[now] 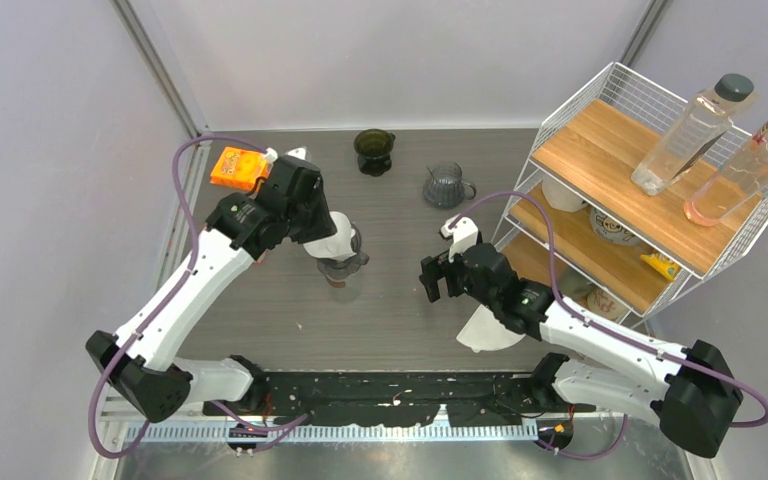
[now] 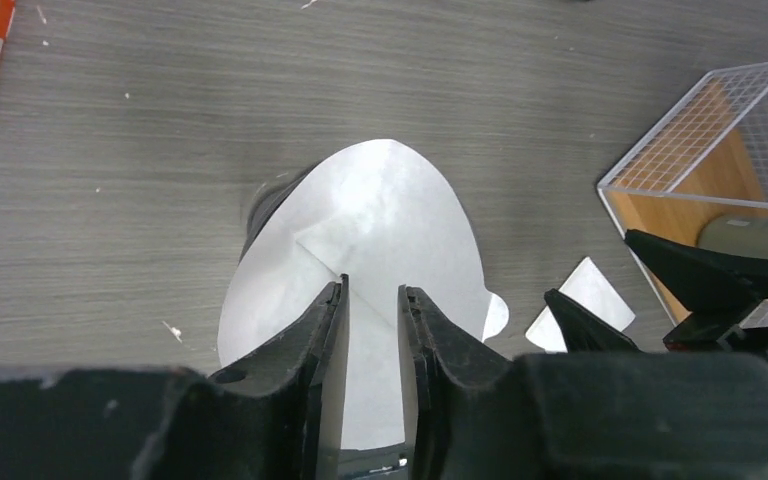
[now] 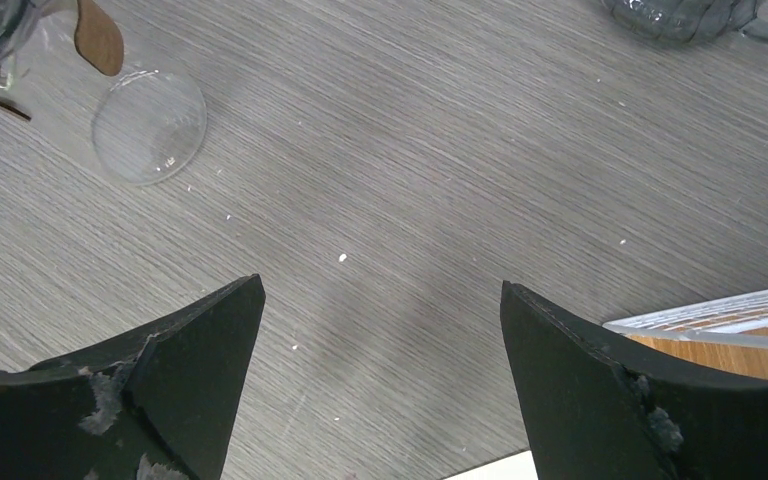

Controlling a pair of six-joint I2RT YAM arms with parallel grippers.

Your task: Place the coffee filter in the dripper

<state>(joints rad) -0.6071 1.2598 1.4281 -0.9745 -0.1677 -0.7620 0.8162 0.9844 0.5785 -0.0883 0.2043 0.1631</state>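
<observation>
A white paper coffee filter [image 2: 380, 215] lies spread over the dark dripper [image 2: 263, 205] at the table's middle left. In the top view the filter [image 1: 334, 240] and dripper [image 1: 345, 268] [image 1: 332, 255] sit right under my left gripper. My left gripper [image 2: 372, 285] hovers just above the filter, its jaws a narrow gap apart with paper showing between them. My right gripper [image 1: 432, 280] is wide open and empty above bare table [image 3: 382, 285]. A second white filter [image 1: 488, 332] lies flat under the right arm.
A wire rack [image 1: 650, 190] with wooden shelves and two bottles stands at the right. A glass server [image 1: 447, 185] and a dark green cup [image 1: 373, 150] stand at the back. An orange box [image 1: 237, 167] lies at the back left.
</observation>
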